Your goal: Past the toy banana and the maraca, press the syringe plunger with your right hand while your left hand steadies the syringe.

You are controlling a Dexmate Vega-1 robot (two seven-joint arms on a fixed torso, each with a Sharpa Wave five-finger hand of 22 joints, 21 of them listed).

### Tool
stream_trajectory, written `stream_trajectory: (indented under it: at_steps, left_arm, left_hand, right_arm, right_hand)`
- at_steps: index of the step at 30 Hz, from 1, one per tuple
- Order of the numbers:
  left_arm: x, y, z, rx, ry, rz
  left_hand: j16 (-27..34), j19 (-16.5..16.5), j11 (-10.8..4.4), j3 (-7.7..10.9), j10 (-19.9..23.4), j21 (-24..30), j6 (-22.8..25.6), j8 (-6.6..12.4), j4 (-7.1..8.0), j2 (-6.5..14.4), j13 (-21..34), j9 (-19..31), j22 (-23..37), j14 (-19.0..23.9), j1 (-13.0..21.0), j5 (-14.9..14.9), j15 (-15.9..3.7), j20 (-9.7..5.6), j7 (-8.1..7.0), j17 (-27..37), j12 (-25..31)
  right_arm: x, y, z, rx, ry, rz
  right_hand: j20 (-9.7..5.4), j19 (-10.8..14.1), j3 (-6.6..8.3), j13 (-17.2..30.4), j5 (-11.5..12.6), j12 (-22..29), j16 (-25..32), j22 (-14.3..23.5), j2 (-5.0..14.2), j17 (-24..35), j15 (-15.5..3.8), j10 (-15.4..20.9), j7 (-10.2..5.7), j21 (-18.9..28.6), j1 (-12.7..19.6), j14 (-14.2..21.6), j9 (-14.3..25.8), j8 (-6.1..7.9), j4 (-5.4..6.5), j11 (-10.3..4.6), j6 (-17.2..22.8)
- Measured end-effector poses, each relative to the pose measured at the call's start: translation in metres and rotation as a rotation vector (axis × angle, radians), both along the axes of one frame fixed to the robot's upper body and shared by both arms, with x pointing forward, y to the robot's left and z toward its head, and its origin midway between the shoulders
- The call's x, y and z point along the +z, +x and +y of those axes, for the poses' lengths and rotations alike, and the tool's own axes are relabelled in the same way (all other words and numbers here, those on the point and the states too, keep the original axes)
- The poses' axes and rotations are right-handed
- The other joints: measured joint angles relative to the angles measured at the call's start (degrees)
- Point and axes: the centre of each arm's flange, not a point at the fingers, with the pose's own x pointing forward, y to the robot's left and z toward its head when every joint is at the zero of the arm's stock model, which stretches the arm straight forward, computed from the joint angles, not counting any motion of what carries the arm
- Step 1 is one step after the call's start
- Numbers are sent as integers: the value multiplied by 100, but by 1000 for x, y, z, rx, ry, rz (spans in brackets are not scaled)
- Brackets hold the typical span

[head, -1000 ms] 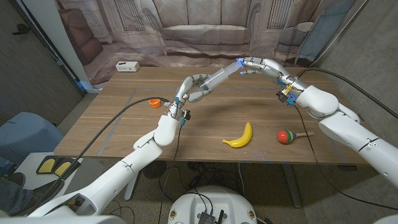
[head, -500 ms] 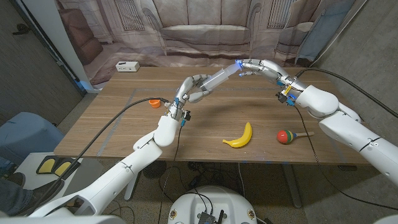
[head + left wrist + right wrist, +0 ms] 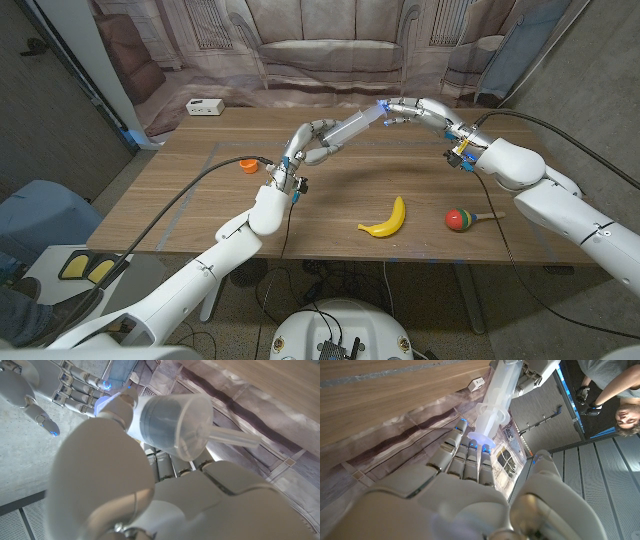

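A clear plastic syringe (image 3: 352,125) hangs in the air above the far middle of the table, slanting up to the right. My left hand (image 3: 313,142) grips its lower barrel; the barrel and nozzle (image 3: 175,425) show close up in the left wrist view. My right hand (image 3: 412,108) has its fingertips against the plunger end (image 3: 481,436), fingers held together and extended. A yellow toy banana (image 3: 386,219) and a red, green and yellow maraca (image 3: 463,218) lie near the table's front right, well below both hands.
A small orange cap (image 3: 247,166) lies on the table by my left forearm. A white power strip (image 3: 204,106) sits at the far left corner. A printed sofa backdrop hangs behind the table. A person (image 3: 615,395) stands off to one side in the right wrist view.
My right hand has edged a little toward the left, pushing the plunger end closer to the barrel. The left hand holds its place.
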Motion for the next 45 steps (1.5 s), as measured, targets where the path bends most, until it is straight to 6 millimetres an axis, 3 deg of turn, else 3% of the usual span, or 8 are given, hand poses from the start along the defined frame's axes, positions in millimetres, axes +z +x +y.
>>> stream_trajectory:
  at_steps: [45]
  left_arm:
    - [3, 2, -6, -6, 0, -9]
  left_hand:
    - [0, -32, -21, 0, 80, 84, 85, -29, 0, 0, 28, 0, -30, 35, 0, 3, -1, -32, 4, -35, -62]
  right_arm:
    - [-5, 0, 2, 12, -33, 19]
  right_hand:
    - [20, 20, 0, 14, -24, -38, 0, 0, 0, 27, 32, 71, 22, 2, 0, 32, 16, 0, 0, 9, 124]
